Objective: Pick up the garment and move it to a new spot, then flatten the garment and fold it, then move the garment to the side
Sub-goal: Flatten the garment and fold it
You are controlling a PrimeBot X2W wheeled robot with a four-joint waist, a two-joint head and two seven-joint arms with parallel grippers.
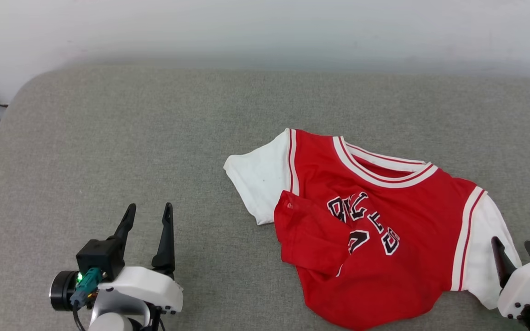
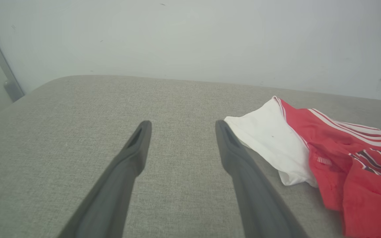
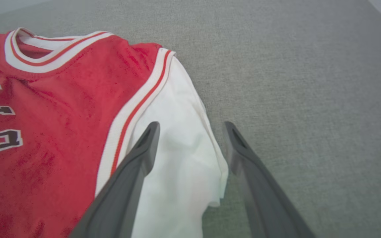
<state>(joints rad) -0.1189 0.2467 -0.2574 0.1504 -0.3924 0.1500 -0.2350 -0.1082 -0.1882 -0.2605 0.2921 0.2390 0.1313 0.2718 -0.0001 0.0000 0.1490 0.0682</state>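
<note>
left tool (image 1: pixel 150 207) spread, empty, well left of the garment (image 1: pixel 375 230) | right tool (image 1: pixel 512 242) spread over its white sleeve (image 3: pixel 180 158) | garment rumpled on the counter (image 1: pixel 108 138) | we judge pick-up not yet begun | next we need the left tool brought across, both pinching cloth

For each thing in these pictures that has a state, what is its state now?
garment: lies front up on the grey cushion, not folded, rumpled, one lower corner flipped up over part of the lettering.
left pincer: open, holding nothing, apart from the garment.
right pincer: open, holding nothing, fingers astride the edge of a white sleeve.
</note>
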